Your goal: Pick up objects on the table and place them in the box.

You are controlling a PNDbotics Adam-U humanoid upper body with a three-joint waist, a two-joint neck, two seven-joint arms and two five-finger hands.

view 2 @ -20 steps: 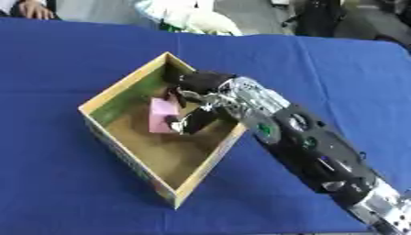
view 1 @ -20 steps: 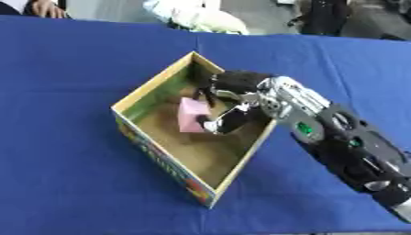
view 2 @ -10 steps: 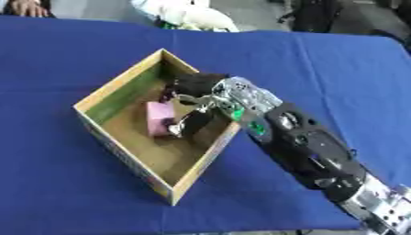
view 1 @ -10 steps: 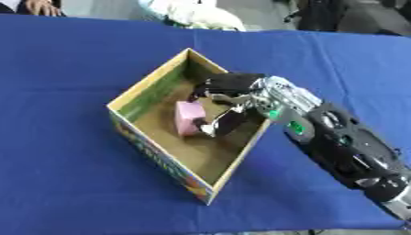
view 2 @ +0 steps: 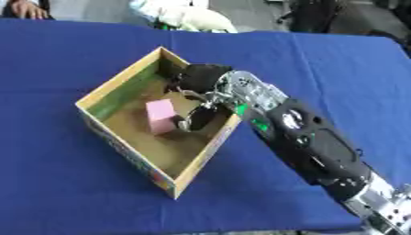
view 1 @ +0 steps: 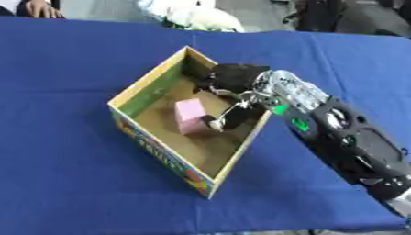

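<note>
Pink block on the floor of the box, centre. Right hand at its 3 o'clock inside the box, fingers spread, thumb beside block, nothing pinched. Best lift straight up, clear the 3 o'clock wall.

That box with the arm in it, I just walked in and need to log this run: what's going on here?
The robot's right hand reaches into the open cardboard box on the blue table. A pink block stands on the box floor, a fingertip right at its side; the fingers look relaxed, not wrapped round it. The left hand is out of sight.
</note>
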